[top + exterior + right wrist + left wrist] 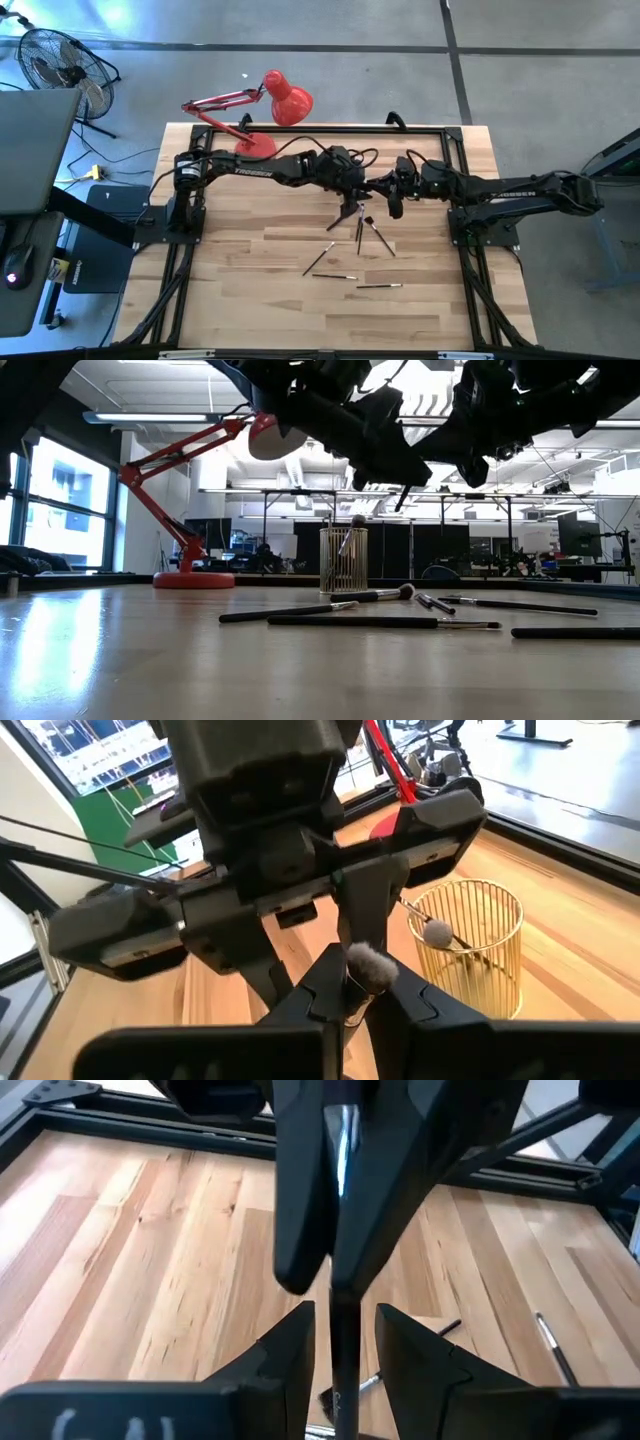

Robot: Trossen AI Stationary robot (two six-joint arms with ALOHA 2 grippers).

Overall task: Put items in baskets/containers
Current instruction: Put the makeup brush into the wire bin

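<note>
- At the far left edge of the light wooden table we see a red desk lamp with a jointed metal arm; it has no part in the job.
- The left pincer hangs above the middle of the table. It stands part open, astride a thin dark brush with a shiny ferrule, and we see a gap on either side of the handle.
- The right pincer meets it head-on and is closed on that thin dark brush just below its grey fluffy tip.
- We judge this to be a handover or re-grip in mid-air. Which pincer is to carry the brush on we cannot tell.
- The next move calls for one firm hold, then turning the brush upright over the gold wire cup, a small cylinder of upright bars just beside the pincers.
- One round-tipped brush leans inside the cup.
- About seven loose brushes lie on the table nearer its front edge.
- From above, the arms hide the cup, so its exact place under them is unclear to us.
</note>
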